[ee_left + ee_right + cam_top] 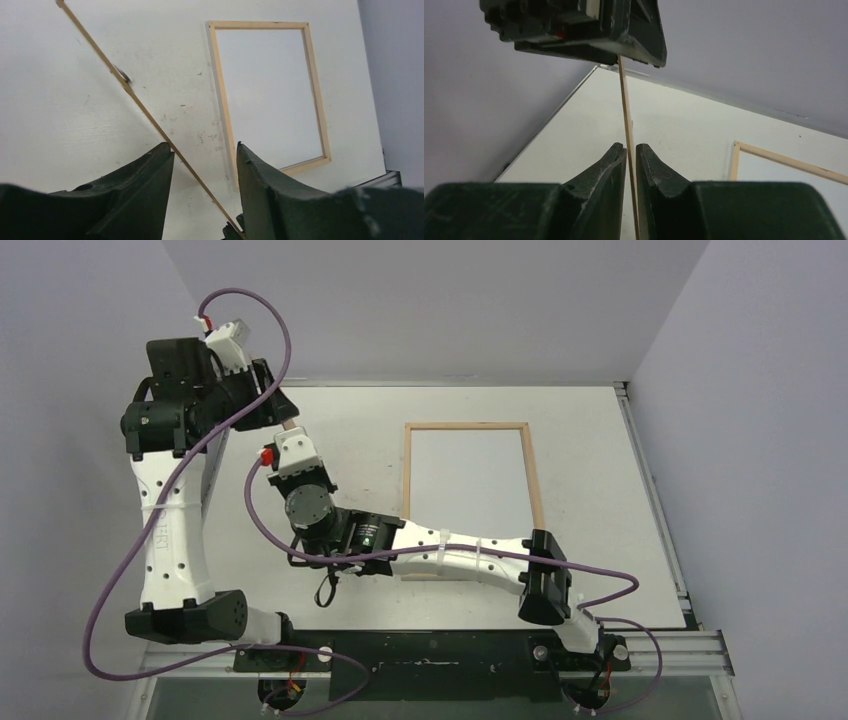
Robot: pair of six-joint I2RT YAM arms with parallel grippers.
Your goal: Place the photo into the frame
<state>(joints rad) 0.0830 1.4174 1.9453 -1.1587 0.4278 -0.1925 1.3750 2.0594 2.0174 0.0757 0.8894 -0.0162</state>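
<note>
Lying flat, pale-wood frame [407, 475]; R claw [631, 148] pinches thin board.

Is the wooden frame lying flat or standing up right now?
Lying flat: the frame rests on the table, all four sides down.

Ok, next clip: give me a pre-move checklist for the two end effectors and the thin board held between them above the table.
1. Light wooden rectangular frame lying flat on the white table: ok.
2. Is the photo seated in the frame: cannot tell. The opening shows only a plain pale surface.
3. Right end effector closed on the thin tan board: ok, it is tight around the board.
4. Left end effector gripping the board: no. Its gap looks wide in the left wrist view.
5. Frame free of arms overhead: not ok. The right arm crosses its near rail.
</note>
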